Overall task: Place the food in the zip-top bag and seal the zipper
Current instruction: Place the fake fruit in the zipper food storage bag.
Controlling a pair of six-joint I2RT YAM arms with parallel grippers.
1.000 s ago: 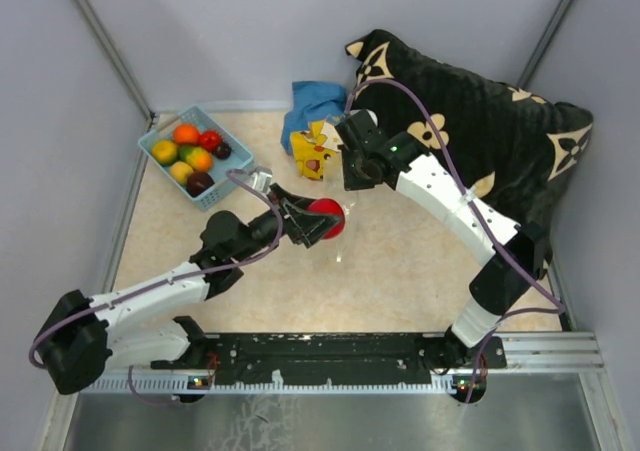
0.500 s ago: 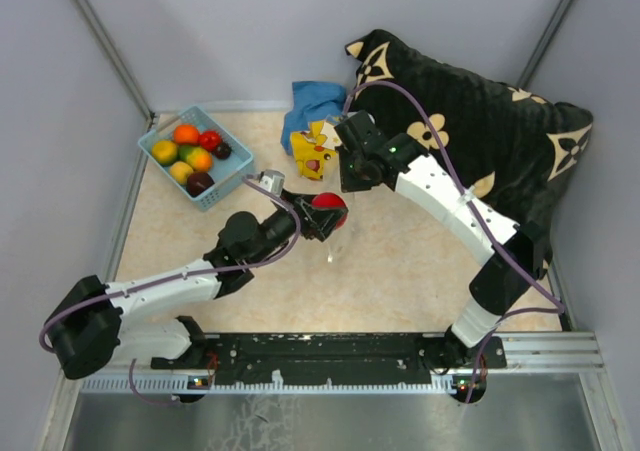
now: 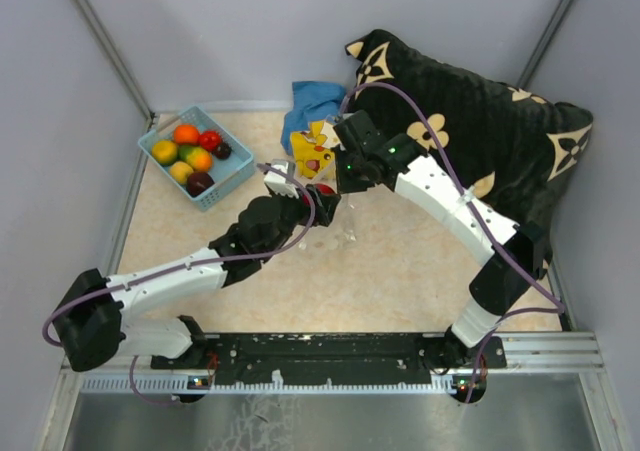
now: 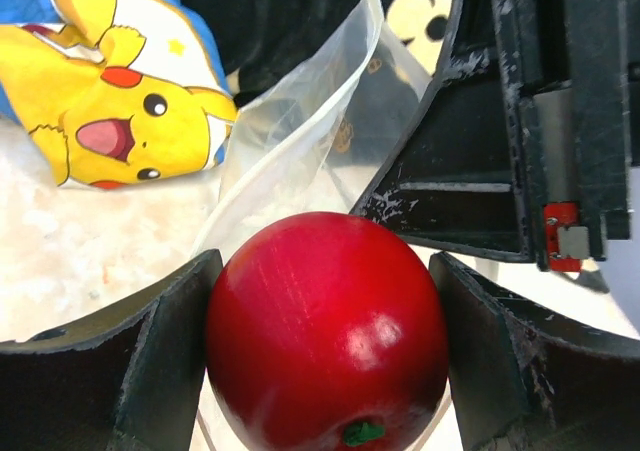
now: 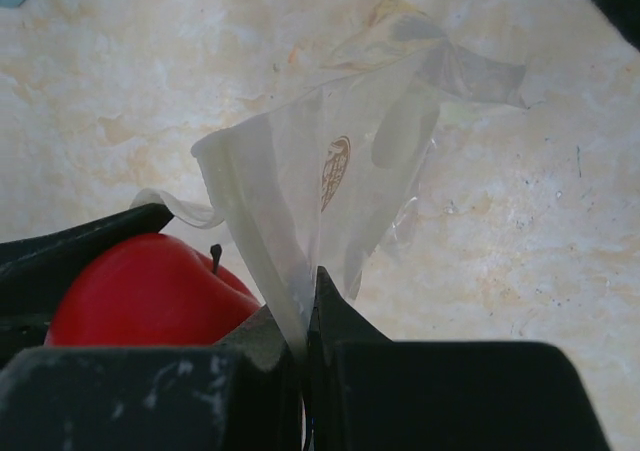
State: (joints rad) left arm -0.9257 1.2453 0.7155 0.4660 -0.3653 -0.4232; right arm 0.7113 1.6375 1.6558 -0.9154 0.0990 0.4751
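Note:
My left gripper (image 4: 325,316) is shut on a red toy fruit (image 4: 325,331) with a small green mark at its bottom, one finger (image 4: 150,351) on each side. It sits at the mouth of the clear zip-top bag (image 4: 300,131). My right gripper (image 5: 308,341) is shut on the bag's (image 5: 340,171) upper edge and holds it up above the table. The whitish zipper strip (image 5: 245,221) runs down into its jaws, with the red fruit (image 5: 140,286) just left of it. In the top view the left gripper (image 3: 318,203) and right gripper (image 3: 345,176) nearly meet. More food (image 3: 190,156) lies in the basket.
A light blue basket (image 3: 232,174) stands at the back left. A yellow plush (image 3: 315,151) and a blue cloth (image 3: 315,101) lie just behind the grippers. A large black patterned pillow (image 3: 470,121) fills the back right. Grey walls close in both sides.
My left gripper has carried the red fruit away from me and down to the bag's mouth, close beside the right gripper. The right gripper has barely moved.

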